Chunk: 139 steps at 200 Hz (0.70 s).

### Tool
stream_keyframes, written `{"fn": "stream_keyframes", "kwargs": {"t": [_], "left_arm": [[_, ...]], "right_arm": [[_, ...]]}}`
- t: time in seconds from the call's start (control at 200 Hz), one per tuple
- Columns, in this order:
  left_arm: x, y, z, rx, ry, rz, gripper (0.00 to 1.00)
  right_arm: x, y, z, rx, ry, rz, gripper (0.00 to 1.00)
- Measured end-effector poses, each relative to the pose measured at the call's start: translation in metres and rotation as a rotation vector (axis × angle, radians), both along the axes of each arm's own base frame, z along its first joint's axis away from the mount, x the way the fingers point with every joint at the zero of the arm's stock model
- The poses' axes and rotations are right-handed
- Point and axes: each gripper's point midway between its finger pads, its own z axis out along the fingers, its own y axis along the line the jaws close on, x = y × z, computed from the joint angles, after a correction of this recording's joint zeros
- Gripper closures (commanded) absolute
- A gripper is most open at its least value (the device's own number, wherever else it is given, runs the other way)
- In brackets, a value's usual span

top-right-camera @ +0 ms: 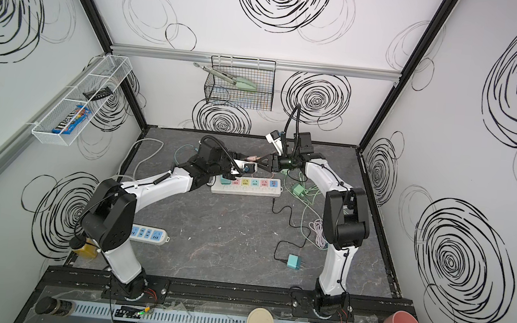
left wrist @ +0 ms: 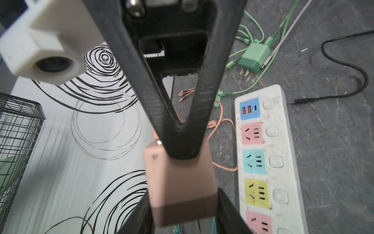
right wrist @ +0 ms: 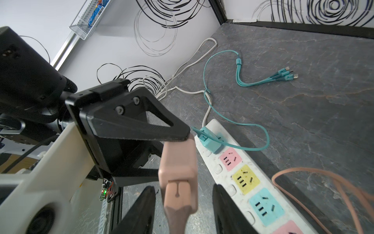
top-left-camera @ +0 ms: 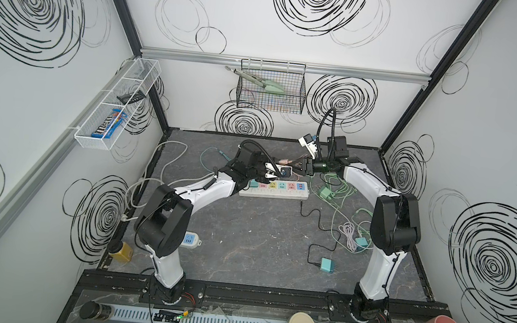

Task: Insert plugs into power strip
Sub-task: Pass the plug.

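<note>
The left pincer (left wrist: 183,192) is gripping the pink plug (left wrist: 178,178) by its sides and holding it off the counter (top-left-camera: 243,232), just past the far edge of the strip (left wrist: 291,141). The plug is showing as a small boxy cube in pale pink with rounded edges and a darker pink band at the end nearest the left wrist camera. A connector in the same pink is sticking out of its other end, and a pink cable (left wrist: 222,129) is looping on the counter beside the strip. Its prongs are not showing.

The right pincer (right wrist: 184,189) is reaching in from the opposite side. Its jaws are standing apart around the connector end of the plug, with a gap on each side – not touching it.

A teal plug (right wrist: 211,141) is already sitting in the end socket of the strip, trailing a teal cable. The other sockets are showing bare faces in pink, yellow and teal, with a blue USB block at the far end. A green plug (left wrist: 254,58) is lying on its side near that end among green cables, prongs out. In both top views a second teal plug (top-left-camera: 326,265) is lying well apart – toward the front, near the right arm.
</note>
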Motion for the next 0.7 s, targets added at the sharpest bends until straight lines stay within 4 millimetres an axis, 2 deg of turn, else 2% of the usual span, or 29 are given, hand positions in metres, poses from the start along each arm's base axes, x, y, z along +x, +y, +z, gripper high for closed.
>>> {"fn": "stream_keyframes", "kwargs": {"t": [0.125, 0.195, 0.33, 0.39, 0.45, 0.52, 0.595, 0.695], "left_arm": [[-0.001, -0.001, 0.000, 0.003, -0.004, -0.005, 1.00], [-0.001, -0.001, 0.000, 0.005, -0.005, -0.005, 1.00], [-0.001, 0.000, -0.001, 0.009, -0.003, -0.003, 0.98], [0.000, 0.000, -0.001, 0.009, -0.003, 0.000, 0.72], [0.001, 0.001, -0.001, 0.004, 0.001, 0.008, 0.58], [0.002, 0.002, -0.001, -0.012, 0.009, 0.027, 0.27], [0.005, 0.005, 0.004, -0.059, 0.016, 0.061, 0.01], [0.007, 0.016, 0.021, -0.157, 0.022, 0.127, 0.04]], "right_arm": [[-0.003, 0.008, -0.003, -0.008, -0.003, 0.025, 0.56], [-0.002, 0.010, -0.004, -0.016, -0.010, 0.029, 0.64], [-0.001, 0.009, -0.007, -0.037, -0.021, 0.022, 0.85], [0.000, 0.009, -0.007, -0.043, -0.023, 0.018, 0.91], [0.002, 0.009, -0.007, -0.048, -0.028, 0.011, 1.00], [0.004, 0.009, -0.006, -0.048, -0.038, 0.005, 1.00], [0.012, 0.008, -0.008, -0.069, -0.068, -0.028, 1.00], [0.026, 0.004, -0.013, -0.107, -0.110, -0.088, 1.00]]}}
